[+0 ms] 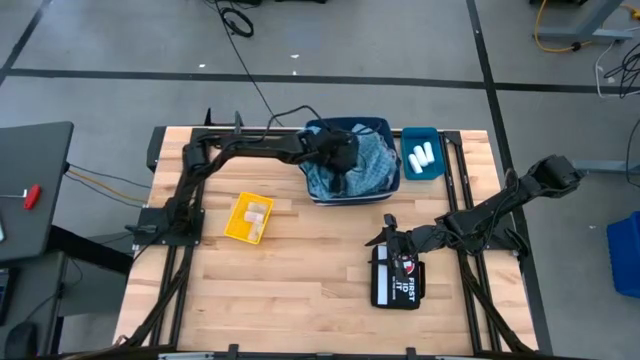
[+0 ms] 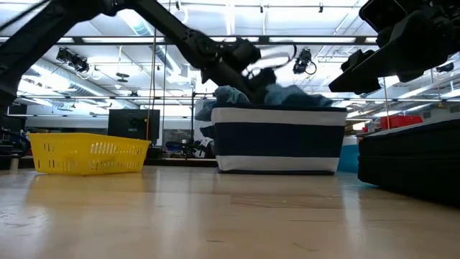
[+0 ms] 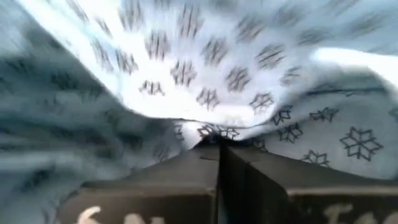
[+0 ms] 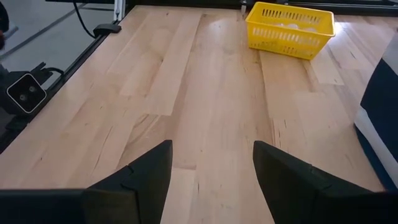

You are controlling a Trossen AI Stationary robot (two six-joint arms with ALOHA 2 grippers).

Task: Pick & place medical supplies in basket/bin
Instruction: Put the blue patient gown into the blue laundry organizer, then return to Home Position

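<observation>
A light-blue patterned cloth (image 1: pixel 362 165) lies heaped in the dark blue basket (image 1: pixel 392 128) at the table's far middle, and in the low view the cloth (image 2: pixel 287 97) bulges above the basket's striped wall (image 2: pixel 277 140). My left gripper (image 1: pixel 340 152) is over this basket, shut on the cloth (image 3: pixel 186 68), which fills the left wrist view. White rolls (image 1: pixel 422 155) lie in a small teal bin (image 1: pixel 437 135) to the basket's right. My right gripper (image 4: pixel 211 168) is open above bare table wood, near the middle right (image 1: pixel 388 230). My left gripper (image 3: pixel 219 152) is shut on a bunched fold of the light-blue cloth (image 3: pixel 217 132), right at the fingertips. It comes at the cloth slanting down from the table's left. The cloth's bulk rests in the basket; one layer or several, I cannot tell.
A yellow basket (image 1: pixel 248 218) holding small pale items stands left of middle; the right wrist view also shows the yellow basket (image 4: pixel 290 28). A black first-aid bag (image 1: pixel 397 278) lies beside my right gripper on its near side. Bare wood stretches along the near left.
</observation>
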